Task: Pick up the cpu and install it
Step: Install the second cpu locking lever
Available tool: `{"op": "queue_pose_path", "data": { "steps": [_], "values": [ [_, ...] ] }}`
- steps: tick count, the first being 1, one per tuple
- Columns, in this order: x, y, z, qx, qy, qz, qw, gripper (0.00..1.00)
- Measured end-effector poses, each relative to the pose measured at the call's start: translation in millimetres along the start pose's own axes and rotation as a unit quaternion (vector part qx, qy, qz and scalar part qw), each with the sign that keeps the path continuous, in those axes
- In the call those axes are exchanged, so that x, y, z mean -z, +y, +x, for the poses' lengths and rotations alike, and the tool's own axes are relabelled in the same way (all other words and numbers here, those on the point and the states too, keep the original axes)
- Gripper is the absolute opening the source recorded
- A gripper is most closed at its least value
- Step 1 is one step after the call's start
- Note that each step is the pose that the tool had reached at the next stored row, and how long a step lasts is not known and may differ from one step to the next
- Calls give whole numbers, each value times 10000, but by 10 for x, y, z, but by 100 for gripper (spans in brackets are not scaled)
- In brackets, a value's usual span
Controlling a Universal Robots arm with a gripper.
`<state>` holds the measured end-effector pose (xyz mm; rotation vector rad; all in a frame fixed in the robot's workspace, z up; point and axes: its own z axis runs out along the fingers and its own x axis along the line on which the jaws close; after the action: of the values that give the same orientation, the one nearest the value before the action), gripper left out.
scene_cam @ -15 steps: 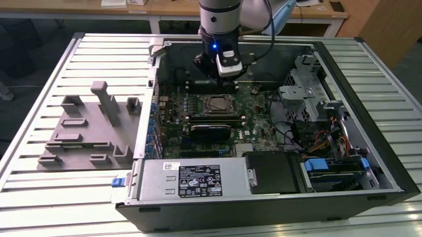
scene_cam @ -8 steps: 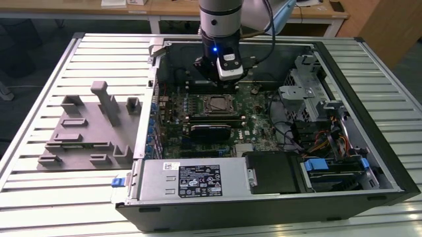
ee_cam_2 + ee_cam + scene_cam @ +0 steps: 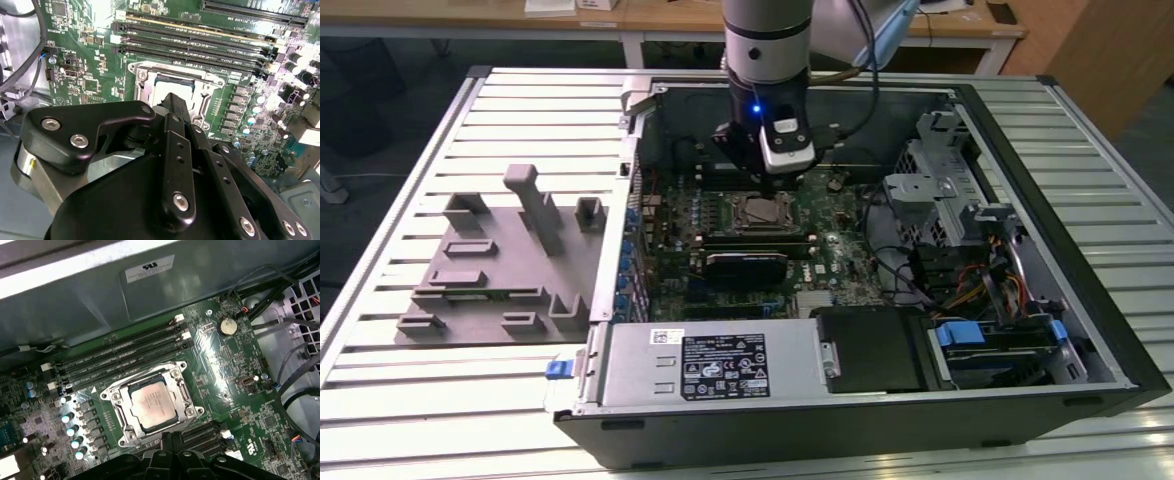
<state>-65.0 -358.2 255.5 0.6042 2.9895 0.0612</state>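
Note:
The cpu [image 3: 152,405], a flat square chip with a silvery top, lies seated in the metal socket frame [image 3: 112,397] on the green motherboard [image 3: 235,370]. It also shows under the arm in the exterior view [image 3: 761,210], and part of it appears past the fingers in the second wrist view [image 3: 172,86]. My gripper [image 3: 167,437] hovers just above the socket's edge with its fingers together and nothing between them. In the exterior view my gripper [image 3: 765,182] hangs inside the open computer case. The black fingertips [image 3: 172,102] cover an edge of the socket.
Memory slots [image 3: 120,360] run beside the socket. Cables [image 3: 295,395] and a drive cage [image 3: 987,335] crowd the case at the exterior view's right. A power supply [image 3: 707,365] lies at the front. A grey fixture block [image 3: 494,270] sits on the slatted table [image 3: 400,400].

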Motion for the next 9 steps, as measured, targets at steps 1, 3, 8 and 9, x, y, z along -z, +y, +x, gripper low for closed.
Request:
{"op": "queue_pose_path", "data": {
  "steps": [1,3,8,9],
  "values": [
    [0,-10,-4,0,0,0,10000,11],
    [0,-31,-13,0,0,0,10000,11],
    [-6,-95,-42,2,0,0,10000,11],
    [-8,-106,-48,5,0,0,10000,11]
  ]
}}
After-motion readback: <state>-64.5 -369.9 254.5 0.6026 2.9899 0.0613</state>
